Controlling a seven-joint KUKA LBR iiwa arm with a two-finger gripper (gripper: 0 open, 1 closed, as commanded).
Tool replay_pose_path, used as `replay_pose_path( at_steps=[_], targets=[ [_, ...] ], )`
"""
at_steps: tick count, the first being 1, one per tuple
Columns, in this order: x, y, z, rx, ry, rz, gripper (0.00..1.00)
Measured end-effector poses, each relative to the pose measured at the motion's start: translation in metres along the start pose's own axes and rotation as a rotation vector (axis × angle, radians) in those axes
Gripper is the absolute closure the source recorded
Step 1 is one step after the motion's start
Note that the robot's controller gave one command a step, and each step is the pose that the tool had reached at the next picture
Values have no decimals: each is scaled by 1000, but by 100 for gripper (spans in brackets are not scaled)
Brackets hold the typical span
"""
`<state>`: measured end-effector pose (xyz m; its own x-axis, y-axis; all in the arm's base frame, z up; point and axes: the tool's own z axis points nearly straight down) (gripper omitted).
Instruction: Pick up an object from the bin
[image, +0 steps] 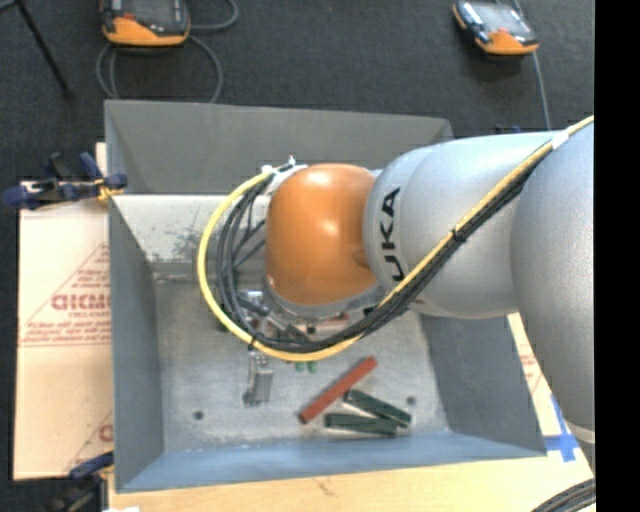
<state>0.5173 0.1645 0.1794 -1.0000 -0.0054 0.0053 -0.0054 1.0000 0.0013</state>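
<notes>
The hand (258, 384) is hanging low over the bin (130, 320) floor, left of centre; its opening cannot be told. Nearest, a red stick (338, 390) is lying rightward, beside two dark green sticks (378, 408).

Just right of and below red stick (338, 389): two dark green sticks (378, 407), crowding that side. Up-left of it: overhung by orange wrist cover (318, 235) and looped cables (215, 270). Far left of it: bare bin floor (170, 400) to the wall.
</notes>
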Motion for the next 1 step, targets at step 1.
replay_pose_path(
  at_steps=[1],
  targets=[
    [-33,-94,-9,3,-11,81,0]
  ],
)
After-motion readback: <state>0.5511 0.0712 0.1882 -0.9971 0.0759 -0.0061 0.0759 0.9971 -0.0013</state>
